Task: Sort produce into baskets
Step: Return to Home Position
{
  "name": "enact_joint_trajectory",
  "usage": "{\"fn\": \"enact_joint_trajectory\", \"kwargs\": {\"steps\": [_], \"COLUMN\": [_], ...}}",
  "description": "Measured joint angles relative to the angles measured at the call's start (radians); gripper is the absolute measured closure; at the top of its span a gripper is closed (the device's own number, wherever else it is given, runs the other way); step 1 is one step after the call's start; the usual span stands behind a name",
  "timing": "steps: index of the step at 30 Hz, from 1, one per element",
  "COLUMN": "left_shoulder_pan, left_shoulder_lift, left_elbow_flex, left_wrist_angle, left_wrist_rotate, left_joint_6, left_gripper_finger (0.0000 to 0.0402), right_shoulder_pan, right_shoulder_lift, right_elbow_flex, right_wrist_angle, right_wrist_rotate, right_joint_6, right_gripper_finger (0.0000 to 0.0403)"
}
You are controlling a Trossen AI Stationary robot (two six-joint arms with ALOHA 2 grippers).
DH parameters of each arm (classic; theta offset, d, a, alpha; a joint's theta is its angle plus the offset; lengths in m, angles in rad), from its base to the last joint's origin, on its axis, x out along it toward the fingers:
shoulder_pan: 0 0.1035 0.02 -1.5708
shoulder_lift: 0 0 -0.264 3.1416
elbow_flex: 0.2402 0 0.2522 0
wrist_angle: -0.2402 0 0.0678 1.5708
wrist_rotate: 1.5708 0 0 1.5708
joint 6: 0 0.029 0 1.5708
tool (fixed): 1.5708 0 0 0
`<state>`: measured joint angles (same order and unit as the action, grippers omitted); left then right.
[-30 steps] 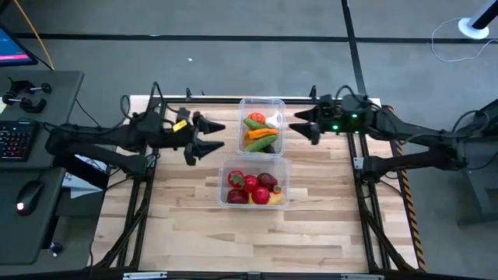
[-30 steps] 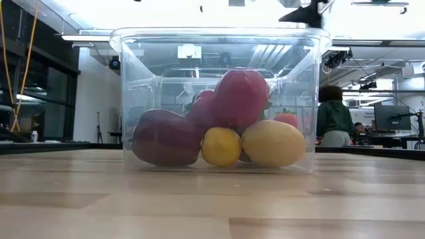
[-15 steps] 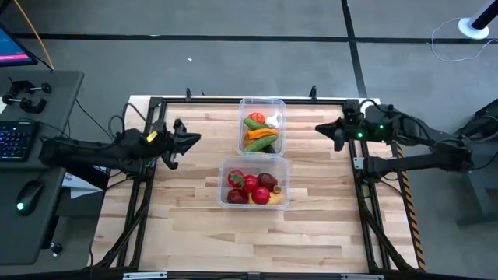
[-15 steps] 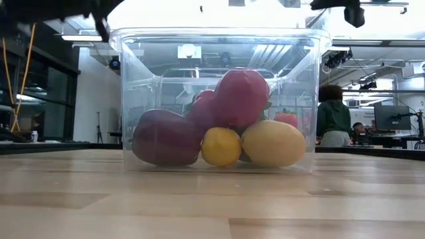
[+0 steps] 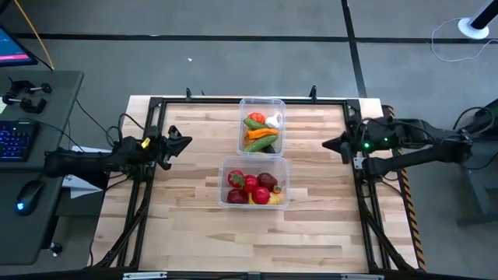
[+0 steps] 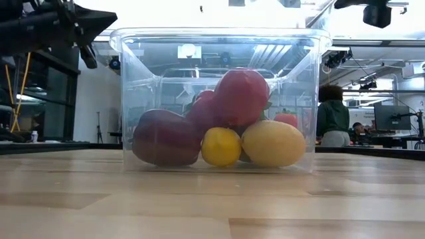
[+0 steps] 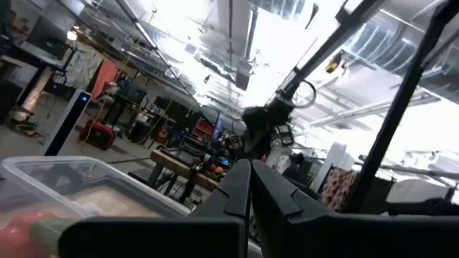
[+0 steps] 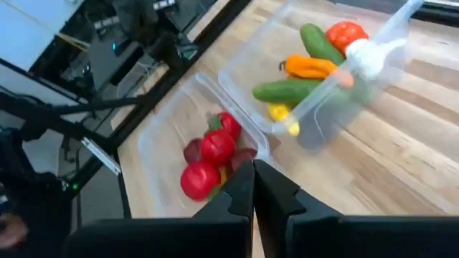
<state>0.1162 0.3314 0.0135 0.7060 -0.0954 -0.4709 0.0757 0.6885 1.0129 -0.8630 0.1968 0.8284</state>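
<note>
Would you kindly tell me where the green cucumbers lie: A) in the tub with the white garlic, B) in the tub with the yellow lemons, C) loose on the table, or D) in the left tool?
A: the cucumbers lie beside the white garlic in the far tub; the lemons sit in the near tub.

Reads clear and colourless on far tub (image 5: 282, 103) and near tub (image 5: 222, 196). Green on the cucumbers (image 5: 255, 123), orange on the pepper (image 5: 261, 134), red on the tomato (image 5: 257, 117), white on the garlic (image 5: 272, 120). Red on the near tomatoes (image 5: 250, 184), dark purple on the eggplant (image 5: 268, 180), yellow on the lemons (image 6: 273, 143). Pale blond on the bench (image 5: 194, 225), banded in browner planks.
</note>
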Motion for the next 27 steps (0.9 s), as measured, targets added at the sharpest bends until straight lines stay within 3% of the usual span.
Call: {"fn": "enact_joint_trajectory", "kwargs": {"steps": [6, 12, 14, 17, 21, 27], "left_shoulder_pan": [0.015, 0.015, 0.014, 0.014, 0.014, 0.014], "left_shoulder_lift": [-0.017, -0.016, -0.016, -0.016, -0.016, -0.016], "left_elbow_flex": [0.0, 0.0, 0.0, 0.0, 0.0, 0.0], "left_wrist_angle": [-0.009, -0.026, -0.036, -0.038, -0.037, -0.037], "left_wrist_rotate": [-0.001, -0.001, -0.001, -0.001, -0.001, -0.001], "left_joint_6": [-0.041, -0.042, -0.042, -0.042, -0.042, -0.041], "left_gripper_finger": [0.0401, 0.0401, 0.0401, 0.0401, 0.0401, 0.0401], "right_shoulder_pan": [0.123, 0.157, 0.12, 0.024, -0.12, -0.289], "right_shoulder_lift": [-0.099, -0.243, -0.283, -0.334, -0.386, -0.434], "right_elbow_flex": [-0.155, -0.536, -0.644, -0.746, -0.806, -0.893], "right_wrist_angle": [0.144, 0.712, 0.919, 1.061, 1.07, 1.07], "right_wrist_rotate": [0.016, 0.012, -0.012, -0.151, -0.311, -0.422], "right_joint_6": [-0.044, -0.262, -0.327, -0.358, -0.384, -0.374], "right_gripper_finger": [0.0403, 0.0403, 0.0403, 0.0403, 0.0403, 0.0403]}}
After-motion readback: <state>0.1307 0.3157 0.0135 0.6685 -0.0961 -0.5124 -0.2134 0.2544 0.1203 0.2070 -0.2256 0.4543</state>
